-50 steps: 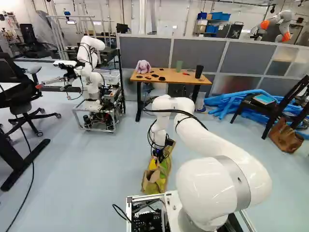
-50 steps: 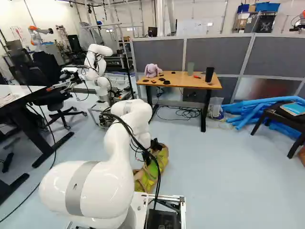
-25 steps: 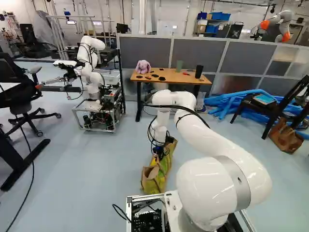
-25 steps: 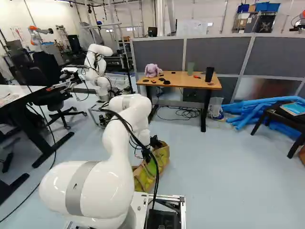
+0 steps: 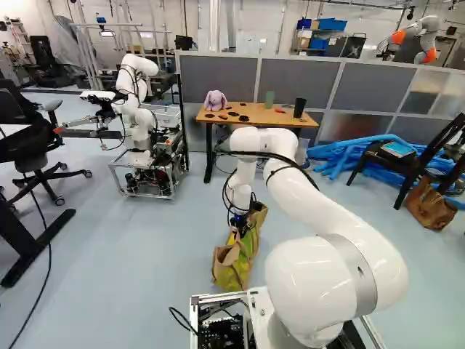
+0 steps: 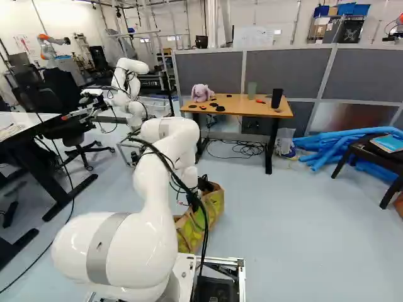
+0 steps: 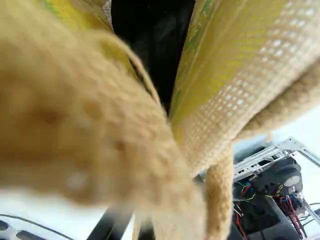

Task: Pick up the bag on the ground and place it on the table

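- The gripper (image 5: 238, 227), well on the near side of the table, looks clenched on the woven bag (image 5: 232, 275); cloth bunches in toward it, though the folds hide the fingertips, so I'd call that likely rather than certain.
- The bag stands mouth up on this side of the table, well short of it and far below its top. Its near end seems to be down on the floor; whether the far end is clear, I can't tell from here.
- What's just changed: the arm (image 5: 330, 211) has risen over the last second, and the bag's upper edge has come up with it, closer to table height. The base hasn't budged.
- To my mind that means the pick-up is taking hold and the lift is only starting. It wants plenty more height, then a carry forward to the table (image 5: 261, 121).
- On the table sit a plush rabbit (image 5: 215, 100) toward the left end and a black cup (image 5: 299, 107) toward the right. The middle or front looks the kinder spot; a soft, sagging bag could drag on the table's edge or knock those two.
- Left of the table stands another robot (image 5: 135, 109), well apart from the bag.
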Controlling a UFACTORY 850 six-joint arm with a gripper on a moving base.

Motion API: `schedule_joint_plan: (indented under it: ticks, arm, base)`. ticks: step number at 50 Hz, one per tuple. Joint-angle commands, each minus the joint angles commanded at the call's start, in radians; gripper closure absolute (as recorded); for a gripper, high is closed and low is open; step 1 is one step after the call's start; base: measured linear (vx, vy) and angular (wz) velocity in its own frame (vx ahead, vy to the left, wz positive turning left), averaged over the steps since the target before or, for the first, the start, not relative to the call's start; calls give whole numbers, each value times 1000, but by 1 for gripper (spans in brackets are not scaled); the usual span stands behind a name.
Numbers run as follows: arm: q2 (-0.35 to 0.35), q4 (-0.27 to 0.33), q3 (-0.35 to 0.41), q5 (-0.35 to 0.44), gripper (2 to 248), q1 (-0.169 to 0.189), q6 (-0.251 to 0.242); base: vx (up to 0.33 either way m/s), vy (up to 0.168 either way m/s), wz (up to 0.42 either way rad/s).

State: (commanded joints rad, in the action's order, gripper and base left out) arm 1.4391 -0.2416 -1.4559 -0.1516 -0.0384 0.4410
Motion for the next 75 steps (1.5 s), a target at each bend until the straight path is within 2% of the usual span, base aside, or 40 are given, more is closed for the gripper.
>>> schedule_joint_plan:
  ticks: [44,75]
  arm:
    - [-170,1,149,0,228,0,0]
    - [-291,46,247,0,228,0,0]
  base:
    - [0,0,0]
    - [0,0,0]
